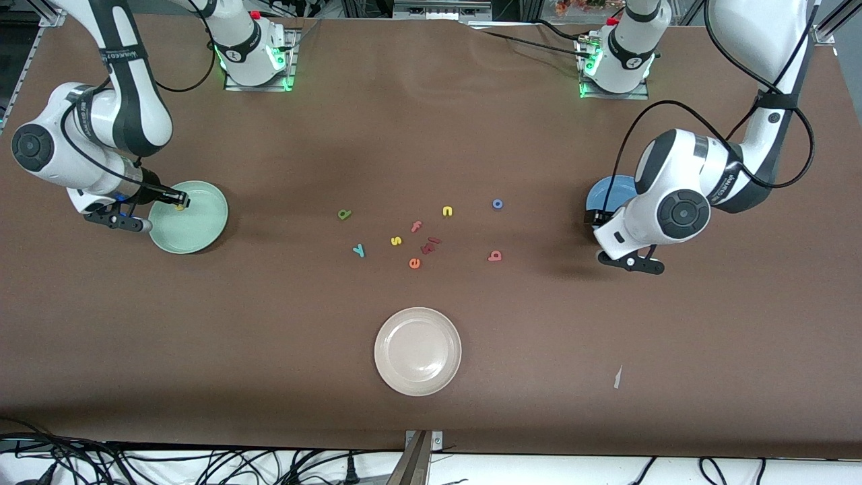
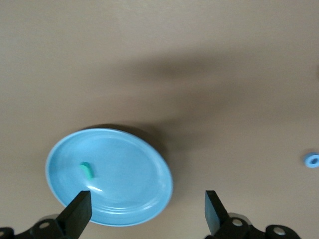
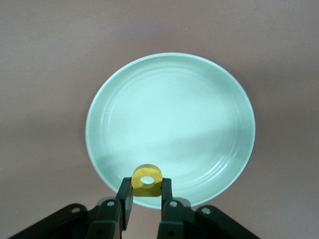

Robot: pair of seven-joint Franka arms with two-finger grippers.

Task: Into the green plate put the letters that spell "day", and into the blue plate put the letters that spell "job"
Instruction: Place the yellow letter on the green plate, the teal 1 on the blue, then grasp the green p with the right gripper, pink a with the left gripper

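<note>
My right gripper (image 3: 146, 186) hangs over the green plate (image 3: 169, 109), near its rim, and is shut on a yellow letter with a round bowl (image 3: 146, 177). My left gripper (image 2: 147, 199) is open and holds nothing, above the edge of the blue plate (image 2: 129, 169). A teal "j" (image 2: 87, 170) lies in that plate. On the table between the plates lie the dark green "d" (image 1: 345, 214), the teal "y" (image 1: 359, 250), the blue "o" (image 1: 498, 203) and the pinkish-red "b" (image 1: 495, 255). In the front view the left arm covers most of the blue plate (image 1: 606, 192).
Other letters lie in the same cluster: a yellow "s" (image 1: 396, 240), a yellow "n" (image 1: 447, 211), a pink "f" (image 1: 417, 226), an orange "e" (image 1: 414, 263) and dark red pieces (image 1: 429, 244). A cream-white plate (image 1: 417, 350) sits nearer the front camera.
</note>
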